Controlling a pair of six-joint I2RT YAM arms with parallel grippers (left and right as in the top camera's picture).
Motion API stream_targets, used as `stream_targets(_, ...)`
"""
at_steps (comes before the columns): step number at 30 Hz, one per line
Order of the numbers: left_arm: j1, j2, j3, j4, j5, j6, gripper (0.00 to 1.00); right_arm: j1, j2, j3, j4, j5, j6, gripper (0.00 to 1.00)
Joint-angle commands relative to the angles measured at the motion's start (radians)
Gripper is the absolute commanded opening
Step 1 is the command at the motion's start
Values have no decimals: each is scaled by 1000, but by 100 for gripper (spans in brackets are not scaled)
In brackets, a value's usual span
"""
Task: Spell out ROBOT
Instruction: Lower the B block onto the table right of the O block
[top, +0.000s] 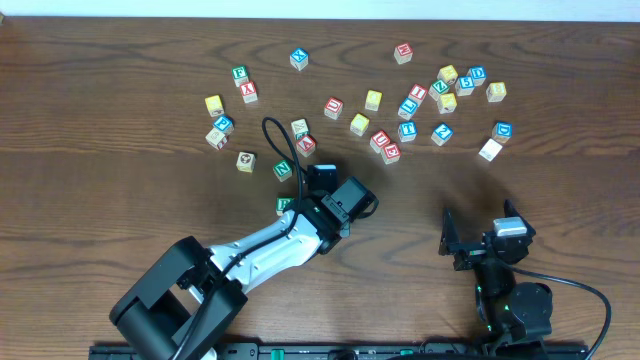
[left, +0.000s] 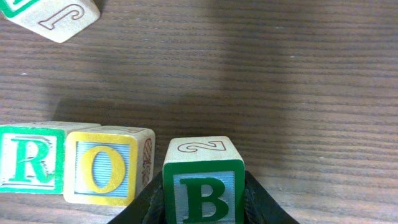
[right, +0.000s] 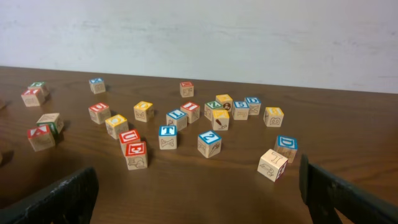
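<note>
R cube (left: 28, 158): green border, upright, touching O | O cube (left: 102, 165): yellow, upright | B cube (left: 202, 186): green border, just beside O, apart | T cube (right: 167, 137): blue border, toward tabletop's far edge

The table (left: 280, 93) is dark brown wood with a fine, straight grain and a low satin sheen. The R cube (left: 28, 167), O cube (left: 102, 169) and B cube (left: 203, 186) are pale, smooth wood. Their fronts carry flat matt colour: green on 2 of them, yellow and light blue on 1. Other sides show thin line drawings on bare wood. The fingers (left: 261, 208) of the left gripper (left: 203, 199) look like matt black plastic. The left arm (top: 275, 243) has a smooth, slightly glossy white shell. The wall (right: 249, 37) is matt white, faintly rough.
</note>
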Motion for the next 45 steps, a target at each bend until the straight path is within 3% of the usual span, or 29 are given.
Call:
stream_targets(1, 25, 11, -12, -1, 42, 39, 8, -6, -5, -1, -4, -2, -11, 99)
stream_targets(10, 122, 12, -12, -2, 166, 76, 7, -6, -5, -1, -4, -2, -11, 99)
stream_targets(36, 116, 12, -12, -21, 175, 64, 8, -6, -5, -1, -4, -2, -11, 99)
stream_targets(39, 116, 12, -12, -21, 176, 63, 17, -6, -5, -1, -4, -2, -11, 99)
stream_targets(40, 116, 12, -12, -21, 176, 63, 24, -6, -5, -1, -4, -2, -11, 99)
stream_targets(45, 116, 12, -12, -21, 180, 64, 37, -6, -5, -1, -4, -2, -11, 99)
